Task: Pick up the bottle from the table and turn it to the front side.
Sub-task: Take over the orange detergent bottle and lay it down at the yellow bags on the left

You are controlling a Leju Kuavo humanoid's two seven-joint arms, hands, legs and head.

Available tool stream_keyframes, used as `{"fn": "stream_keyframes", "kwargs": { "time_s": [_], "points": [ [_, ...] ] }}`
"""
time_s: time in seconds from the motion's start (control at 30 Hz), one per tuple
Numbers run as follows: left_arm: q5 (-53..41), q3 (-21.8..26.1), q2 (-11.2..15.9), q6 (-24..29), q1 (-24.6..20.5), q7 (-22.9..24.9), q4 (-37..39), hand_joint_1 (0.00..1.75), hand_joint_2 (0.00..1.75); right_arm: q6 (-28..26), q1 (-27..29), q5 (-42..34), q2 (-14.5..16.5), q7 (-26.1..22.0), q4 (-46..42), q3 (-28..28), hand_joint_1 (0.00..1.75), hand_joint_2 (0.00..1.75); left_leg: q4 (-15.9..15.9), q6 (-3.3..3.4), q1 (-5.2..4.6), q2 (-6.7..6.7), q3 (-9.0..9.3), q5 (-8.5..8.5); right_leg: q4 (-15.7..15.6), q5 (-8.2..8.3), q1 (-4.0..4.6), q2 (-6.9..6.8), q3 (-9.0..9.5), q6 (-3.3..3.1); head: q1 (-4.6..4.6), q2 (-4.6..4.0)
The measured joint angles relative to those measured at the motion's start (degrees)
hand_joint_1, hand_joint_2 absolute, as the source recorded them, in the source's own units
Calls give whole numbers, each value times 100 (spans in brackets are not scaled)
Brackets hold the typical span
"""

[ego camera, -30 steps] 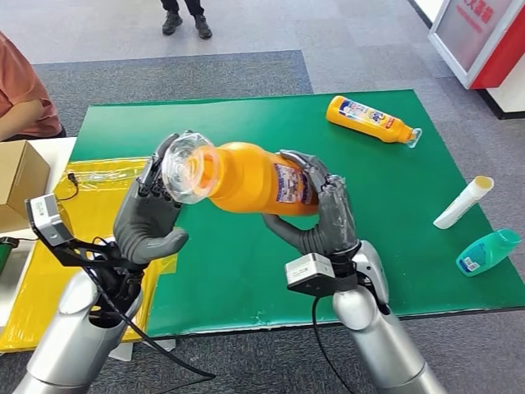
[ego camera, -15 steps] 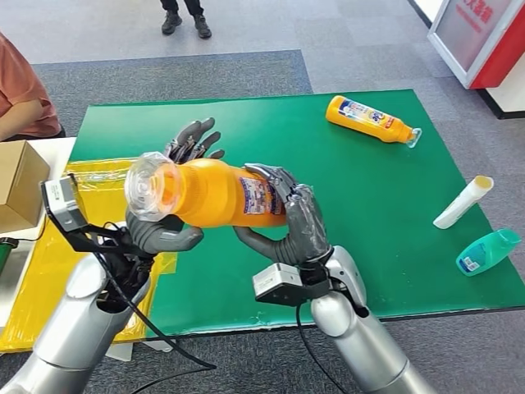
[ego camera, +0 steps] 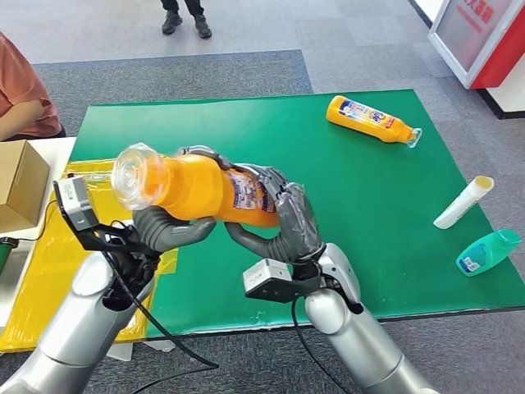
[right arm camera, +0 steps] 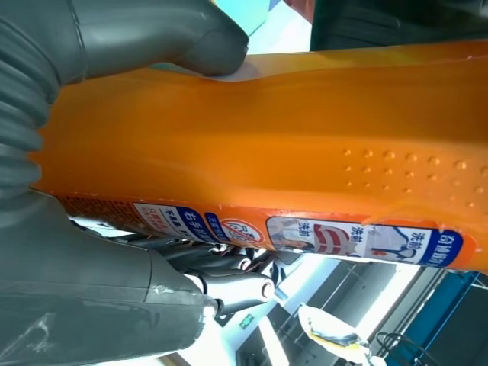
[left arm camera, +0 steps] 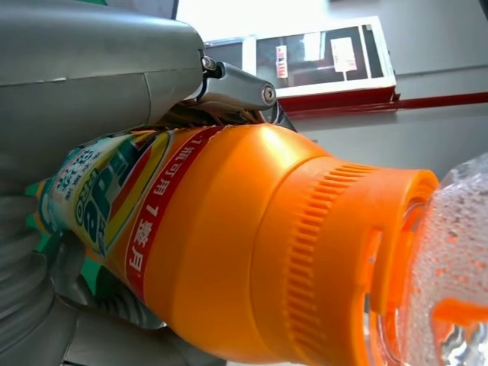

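An orange bottle (ego camera: 198,187) with a clear cap (ego camera: 132,174) hangs on its side above the green mat (ego camera: 372,213), cap pointing to my left. My right hand (ego camera: 291,222) grips its base end, fingers over the label. My left hand (ego camera: 170,228) wraps the neck end, thumb underneath and fingers (ego camera: 199,152) curling over the top. In the left wrist view the bottle (left arm camera: 230,244) is very close, with its ribbed collar and label. The bottle's dimpled side (right arm camera: 287,160) lies under the thumb (right arm camera: 161,34) in the right wrist view.
A second orange bottle (ego camera: 372,120) lies at the mat's far right. A white tube (ego camera: 463,202) and a teal bottle (ego camera: 488,251) lie near the right edge. A yellow sheet (ego camera: 37,279) and a cardboard box (ego camera: 19,185) are at my left, beside a seated person (ego camera: 21,94).
My right hand has carried the bottle to my left and slightly nearer. The left hand opened off the cap, then closed around the neck end.
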Motion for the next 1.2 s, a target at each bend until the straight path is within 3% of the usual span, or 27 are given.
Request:
{"fn": "stream_keyframes", "kwargs": {
  "time_s": [0.17, 0.2, 0.3, 0.33, 0.6, 0.9, 1.03, 1.1, 1.2],
  "points": [
    [-21, 2, 11, 32, -10, -2, 27, 175, 175, -1, 0, 0, 0, 27, 33, 4, 175, 175, 0, 0, 0, 0, 0, 0, 0, 0, 0, 0, 0, 0, -1, 0],
    [-22, 2, 12, 33, -10, -2, 31, 175, 175, -1, 0, -1, 0, 32, 38, 4, 138, 175, 0, 0, 0, 0, 0, 0, 0, 0, 0, 0, 0, 0, -1, 0],
    [-66, 4, 14, 73, -10, -25, 36, 175, 175, 0, 0, -8, 0, 55, 54, 3, 7, 175, 0, 0, 0, 0, 0, 0, 0, 0, 0, 0, 0, 0, -1, 0],
    [-132, 5, 14, 126, -7, -50, 36, 175, 175, 3, -2, -15, 0, 78, 65, 3, 0, 175, 0, 0, 0, 0, 0, 0, 0, 0, 0, 0, 1, 0, -1, 0],
    [-1963, 200, 13, 1613, 363, -562, -314, 175, 175, 102, 8, -601, -5, 324, 329, -421, 0, 175, 0, 0, 0, 0, -1, 0, 0, 0, 0, -1, 1, 0, 0, 0],
    [-2548, 916, 77, 2360, 1158, -1047, -918, 175, 175, 134, 109, -831, -102, 408, 354, -1269, 0, 175, 0, 0, 0, 1, -1, -2, 0, -1, 0, 0, -1, 0, -1, 0],
    [-4182, 1250, 94, 3550, 1550, -1185, -1259, 175, 175, 135, 240, -910, -143, 410, 168, -1625, 0, 175, 0, -1, 0, 1, -1, -3, -1, -2, 0, 1, -2, 0, -2, 0],
    [-5098, 1374, 110, 4076, 1724, -1057, -1382, 175, 175, 151, 302, -981, -160, 409, -2, -1787, 0, 175, 0, 0, 0, 0, -1, -4, -1, -3, 0, -1, -1, 0, 0, 0],
    [-6200, 1521, 141, 4448, 1942, -669, -1439, 175, 175, 223, 357, -1071, -178, 420, -318, -1994, 0, 175, 0, -1, 0, 1, -1, -6, -1, -4, 0, 1, -2, 0, 0, 0]
  ]
}}
